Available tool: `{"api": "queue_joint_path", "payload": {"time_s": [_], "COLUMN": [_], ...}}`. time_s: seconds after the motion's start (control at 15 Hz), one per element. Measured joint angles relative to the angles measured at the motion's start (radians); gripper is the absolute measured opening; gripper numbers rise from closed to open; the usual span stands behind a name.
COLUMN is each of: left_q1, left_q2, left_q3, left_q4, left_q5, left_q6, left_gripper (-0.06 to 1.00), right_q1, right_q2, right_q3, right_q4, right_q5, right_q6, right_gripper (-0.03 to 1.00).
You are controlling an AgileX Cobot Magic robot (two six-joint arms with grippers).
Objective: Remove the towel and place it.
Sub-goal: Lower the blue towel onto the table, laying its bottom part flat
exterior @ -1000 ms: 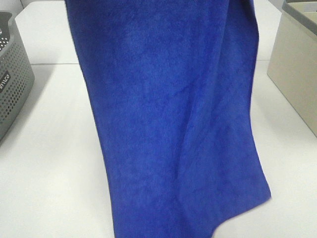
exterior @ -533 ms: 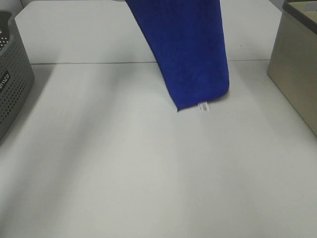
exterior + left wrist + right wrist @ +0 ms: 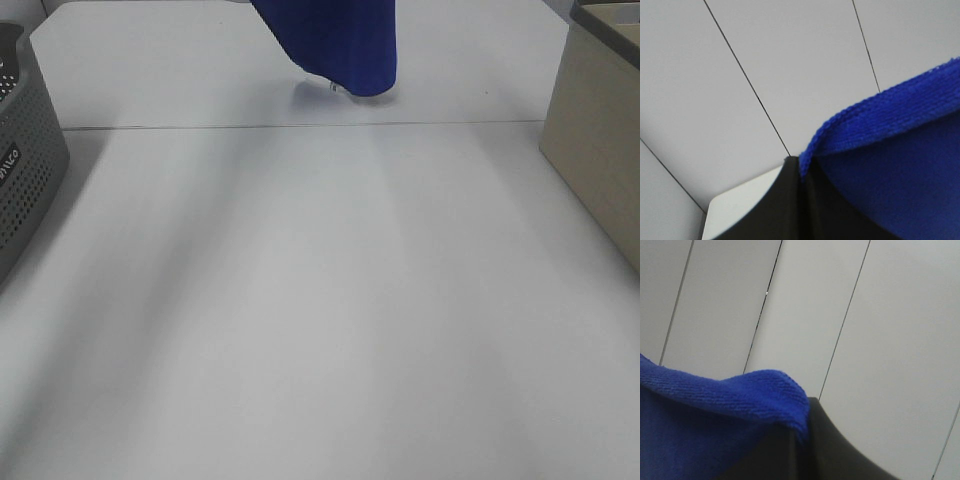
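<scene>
Towel (image 3: pixel 340 40): blue, hung high over far side of table (image 3: pixel 300 300); top edge clamped by left gripper (image 3: pixel 800 167) and right gripper (image 3: pixel 801 427). Handling: firm pinches, level spread, hem down first.

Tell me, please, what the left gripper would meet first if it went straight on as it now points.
The left gripper, shut on the towel, faces only a white panelled surface with dark seams; the way looks free until that, though depth is unclear.
</scene>
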Motion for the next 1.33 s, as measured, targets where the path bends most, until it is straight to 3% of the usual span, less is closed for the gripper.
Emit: {"api": "queue_joint_path", "payload": {"time_s": [0.2,0.33,0.4,0.53,0.6,0.73,0.8,0.87,1.2,1.33], "left_q1": [0.0,0.0,0.0,0.0,0.0,-0.001,-0.006,-0.014,-0.02,-0.022], "left_q2": [-0.039,-0.052,-0.055,-0.067,-0.077,-0.113,-0.151,-0.207,-0.651,-0.768], "left_q3": [-0.001,-0.001,-0.001,-0.001,-0.001,-0.001,0.027,0.1,0.639,0.752], "left_q4": [-0.077,-0.142,-0.158,-0.206,-0.228,-0.287,-0.317,-0.332,-0.366,-0.393], "left_q5": [0.274,0.47,0.51,0.663,0.676,0.679,0.677,0.674,0.67,0.67], "left_q6": [0.036,0.059,0.063,0.07,0.068,0.051,0.047,0.045,-0.027,-0.036], "left_gripper": [0.0,0.0,0.0,0.0,0.0,0.0,0.0,0.0,0.0,0.0], "right_q1": [0.0,0.0,0.0,0.0,0.0,0.0,0.002,0.003,0.131,0.181], "right_q2": [0.0,-0.018,-0.024,-0.069,-0.088,-0.121,-0.151,-0.187,-0.581,-0.705], "right_q3": [-0.001,-0.003,-0.004,-0.004,-0.005,-0.007,-0.005,0.024,0.54,0.684], "right_q4": [-0.21,-0.459,-0.51,-0.721,-0.784,-0.879,-0.932,-0.943,-0.98,-1.004], "right_q5": [0.228,0.435,0.497,0.71,0.76,0.778,0.778,0.779,0.779,0.777], "right_q6": [0.206,0.414,0.476,0.715,0.81,0.997,1.123,1.175,1.241,1.273], "right_gripper": [0.0,0.0,0.0,0.0,0.0,0.0,0.0,0.0,0.0,0.0]}}
